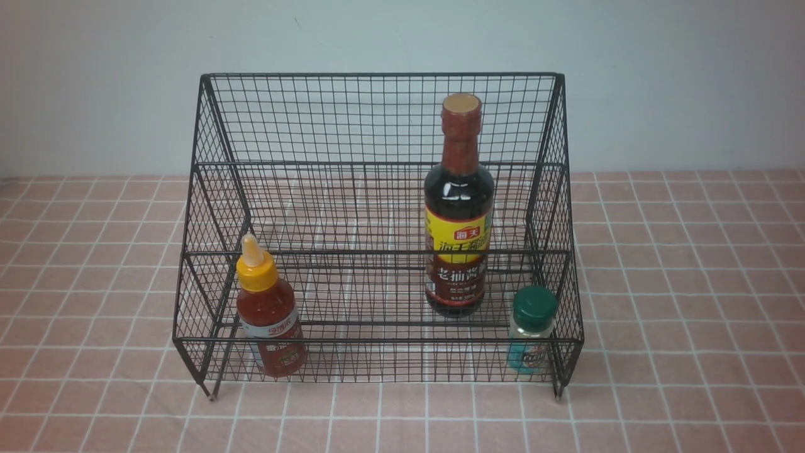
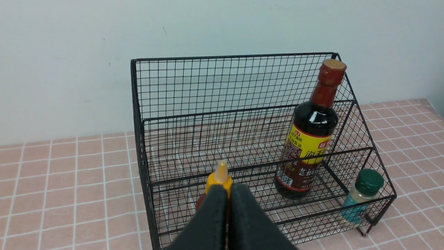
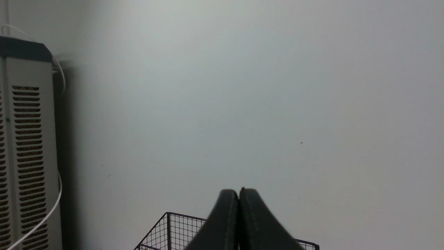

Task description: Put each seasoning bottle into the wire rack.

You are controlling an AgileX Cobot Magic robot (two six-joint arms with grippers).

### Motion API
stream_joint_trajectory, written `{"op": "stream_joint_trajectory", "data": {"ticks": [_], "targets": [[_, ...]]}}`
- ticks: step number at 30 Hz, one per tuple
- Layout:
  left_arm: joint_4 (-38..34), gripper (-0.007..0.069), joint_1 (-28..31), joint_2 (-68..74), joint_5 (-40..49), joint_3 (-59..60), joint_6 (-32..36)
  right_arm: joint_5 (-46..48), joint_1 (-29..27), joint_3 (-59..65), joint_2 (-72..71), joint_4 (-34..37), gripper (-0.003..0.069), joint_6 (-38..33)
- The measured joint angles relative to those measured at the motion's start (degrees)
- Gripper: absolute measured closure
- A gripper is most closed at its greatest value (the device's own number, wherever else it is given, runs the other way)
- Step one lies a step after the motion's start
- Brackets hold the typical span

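Observation:
The black wire rack [image 1: 377, 119] stands mid-table against the wall. In its low front tier stand the red sauce bottle with yellow nozzle cap [image 1: 270, 318] at the left and the tiny green-capped jar [image 1: 532, 330] at the right. The tall dark soy bottle [image 1: 458, 207] stands upright on the step behind, right of centre. No gripper shows in the front view. In the left wrist view my left gripper [image 2: 228, 189] is shut and empty, in front of the red bottle [image 2: 221, 177]. My right gripper [image 3: 238, 192] is shut and empty, above the rack's top edge [image 3: 173, 225].
Pink tiled tabletop [image 1: 692, 283] lies around the rack, with a pale wall behind. A grey vented appliance with a white cable [image 3: 24, 156] stands by the wall in the right wrist view.

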Motion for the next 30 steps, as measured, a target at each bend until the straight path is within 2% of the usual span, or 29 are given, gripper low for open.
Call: {"op": "stream_joint_trajectory", "data": {"ticks": [4, 8, 11, 16, 19, 24, 30], "targets": [[2.12, 0.0631, 0.00, 0.00, -0.29, 0.27, 1.55, -0.06, 0.00, 0.00, 0.00, 0.00, 0.0673, 0.00], [3.01, 0.0631, 2.01, -2.15, -5.45, 5.03, 3.86, -0.06, 0.00, 0.00, 0.00, 0.00, 0.0673, 0.00], [1.15, 0.0631, 5.50, -5.56, -11.18, 11.09, 6.11, -0.12, 0.00, 0.00, 0.00, 0.00, 0.0673, 0.00], [-2.51, 0.0631, 14.41, -14.41, -22.64, 29.56, 13.43, -0.12, 0.00, 0.00, 0.00, 0.00, 0.0673, 0.00], [-3.30, 0.0631, 17.21, -17.77, -25.97, 38.16, 14.68, -0.12, 0.00, 0.00, 0.00, 0.00, 0.0673, -0.05], [-4.05, 0.0631, 18.54, -22.05, -28.19, 48.65, 15.60, -0.17, 0.00, 0.00, 0.00, 0.00, 0.0673, -0.05], [-4.16, 0.0631, 18.77, -22.29, -27.39, 50.34, 16.70, -0.21, 0.00, 0.00, 0.00, 0.00, 0.0673, -0.05]]}}
